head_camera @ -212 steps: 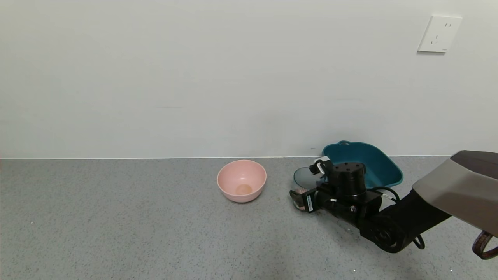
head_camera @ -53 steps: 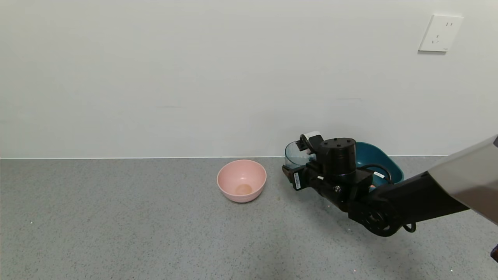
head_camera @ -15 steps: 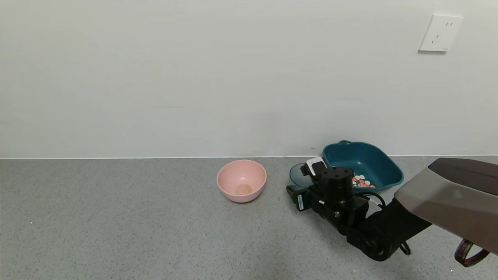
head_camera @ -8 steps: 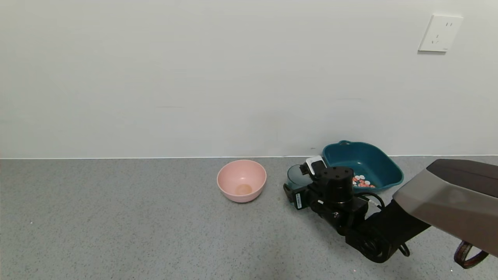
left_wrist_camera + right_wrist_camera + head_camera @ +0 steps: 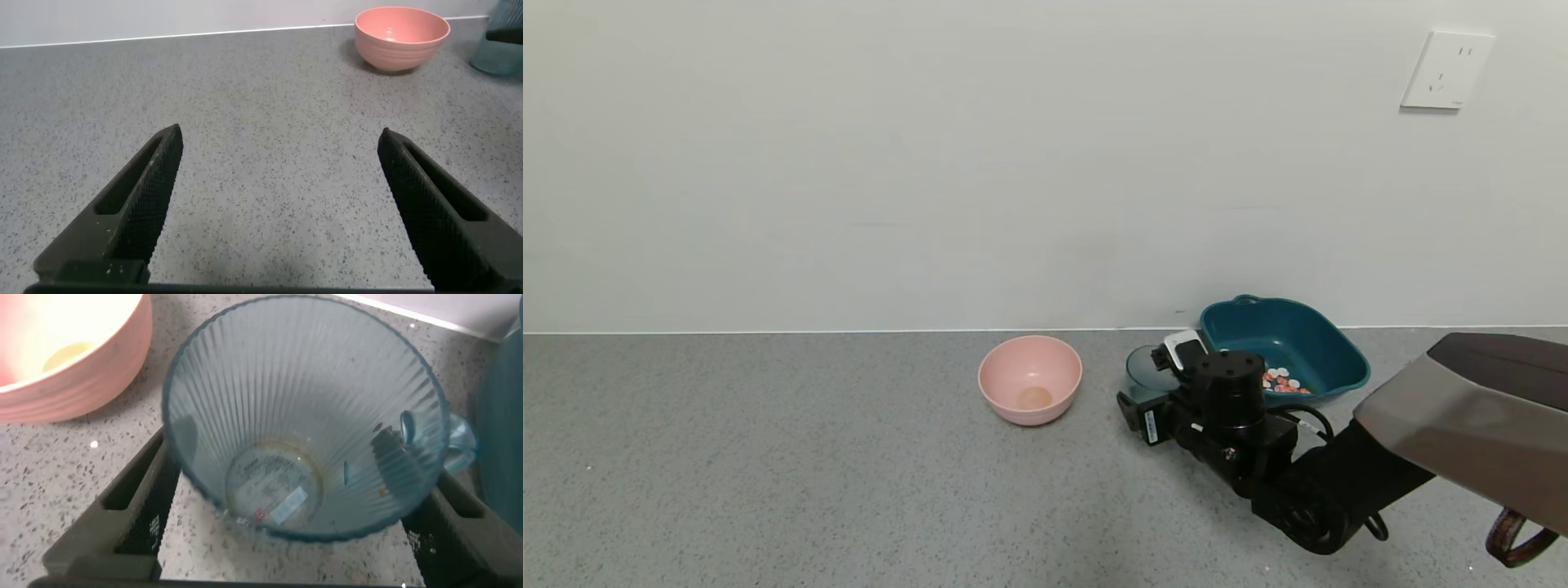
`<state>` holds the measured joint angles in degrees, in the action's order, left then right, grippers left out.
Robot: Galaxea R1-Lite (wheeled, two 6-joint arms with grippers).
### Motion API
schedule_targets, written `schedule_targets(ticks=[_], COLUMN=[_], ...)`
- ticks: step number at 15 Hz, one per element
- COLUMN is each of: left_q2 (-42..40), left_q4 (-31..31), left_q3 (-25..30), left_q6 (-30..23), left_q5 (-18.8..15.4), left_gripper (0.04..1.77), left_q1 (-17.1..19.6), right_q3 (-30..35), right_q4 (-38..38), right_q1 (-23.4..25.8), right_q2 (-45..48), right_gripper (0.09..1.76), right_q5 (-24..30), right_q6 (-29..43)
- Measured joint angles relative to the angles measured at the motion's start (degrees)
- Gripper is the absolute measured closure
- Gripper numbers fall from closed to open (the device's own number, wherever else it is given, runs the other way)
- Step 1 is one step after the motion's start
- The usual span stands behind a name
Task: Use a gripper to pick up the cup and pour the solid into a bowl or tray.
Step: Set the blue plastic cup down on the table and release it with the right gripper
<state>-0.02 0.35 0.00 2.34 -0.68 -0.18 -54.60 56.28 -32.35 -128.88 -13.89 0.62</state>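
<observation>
Cup (image 5: 302, 433), translucent pale teal plastic, vertical ribs down the wall, flat round base with a label showing through and one tiny red piece on the bottom; stands upright on the grey speckled surface (image 5: 768, 474), mouth up, long axis vertical, side handle (image 5: 459, 445) pointing toward the basin. In the head view the cup (image 5: 1145, 365) sits between the pink bowl (image 5: 1030, 380) at its 9 o'clock and the dark teal basin (image 5: 1282, 343) at its 3 o'clock, just beside the basin. Right gripper (image 5: 298, 527) straddles the cup, black textured fingers (image 5: 135, 502) on either side of the wall; cannot tell whether they press it or stand just off it. Solid (image 5: 1282, 380): small round red-orange and white discs lying in the basin's near part. Basin is a rounded square, smooth, loop handle on far rim. Pink bowl round, finely ridged outside, matte. Left gripper (image 5: 278, 204) hovers well above bare surface, fingers spread wide, holding nothing, pink bowl (image 5: 401, 37) well ahead of it.
</observation>
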Motion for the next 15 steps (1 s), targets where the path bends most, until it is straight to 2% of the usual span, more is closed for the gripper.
schedule_targets(ticks=[5, 15], left_q2=[0.0, 0.0], left_q4=[0.0, 0.0], left_q3=[0.0, 0.0], left_q6=[0.0, 0.0], left_q5=[0.0, 0.0], left_gripper=[0.09, 0.09], left_q1=[0.0, 0.0], right_q3=[0.8, 2.0], right_q4=[-2.2, -14.3], right_q1=[-0.2, -0.1], right_q2=[2.7, 9.2], right_gripper=[0.16, 0.15], right_q5=[0.0, 0.0], right_q6=[0.1, 0.3])
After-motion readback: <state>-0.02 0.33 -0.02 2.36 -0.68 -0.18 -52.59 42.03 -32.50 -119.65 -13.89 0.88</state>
